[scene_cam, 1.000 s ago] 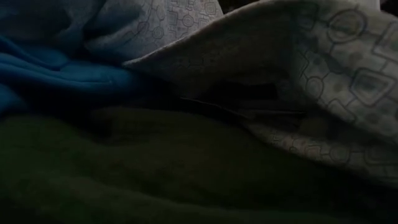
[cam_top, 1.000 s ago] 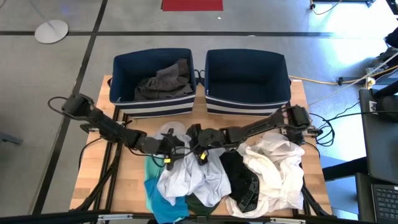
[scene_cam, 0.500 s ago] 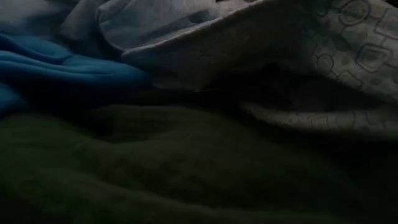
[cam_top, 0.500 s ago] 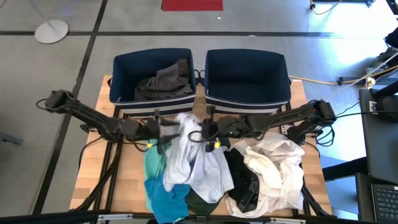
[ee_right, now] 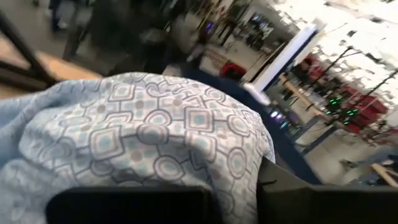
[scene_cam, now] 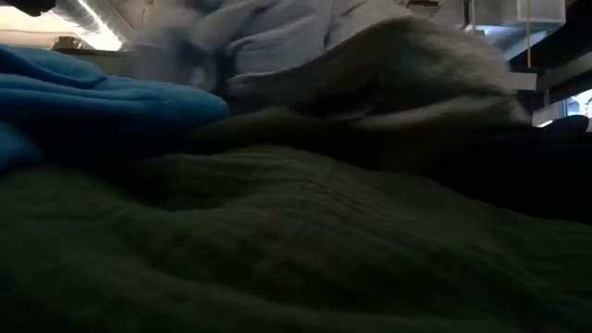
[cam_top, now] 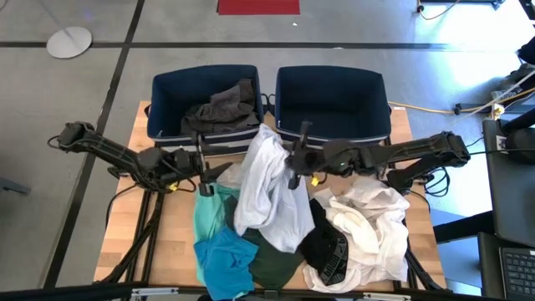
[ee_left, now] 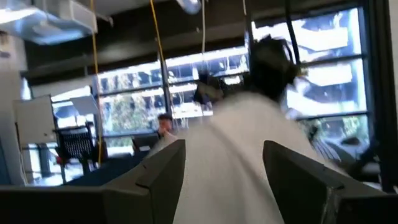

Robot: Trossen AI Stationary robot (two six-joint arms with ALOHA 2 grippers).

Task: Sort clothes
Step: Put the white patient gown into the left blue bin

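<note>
Clothes lie heaped on the near half of the wooden desk (cam_top: 167,226): a teal garment (cam_top: 219,251) toward the left, a dark green garment (cam_top: 272,266) beside it, a black garment (cam_top: 324,247) and a white garment (cam_top: 372,230) toward the right. One pale patterned garment (cam_top: 266,188) is lifted above the heap, its upper end held up near the gap between the two bins and the rest hanging down over the teal and green pieces. Right gripper (cam_top: 294,157) is at that upper end, fingers clenched on the patterned cloth; the right wrist view shows the printed fabric draped directly over them. Left gripper (cam_top: 203,164) sits just left of the hanging garment, fingers half open with nothing between them; in the left wrist view the pale cloth hangs ahead of the fingers (ee_left: 163,167). Left navy bin (cam_top: 205,109) holds a dark grey garment (cam_top: 221,107). Right navy bin (cam_top: 333,109) shows only its dark interior. Low view is filled by the green fabric in front, with bright blue cloth (scene_cam: 92,97) behind it.
</note>
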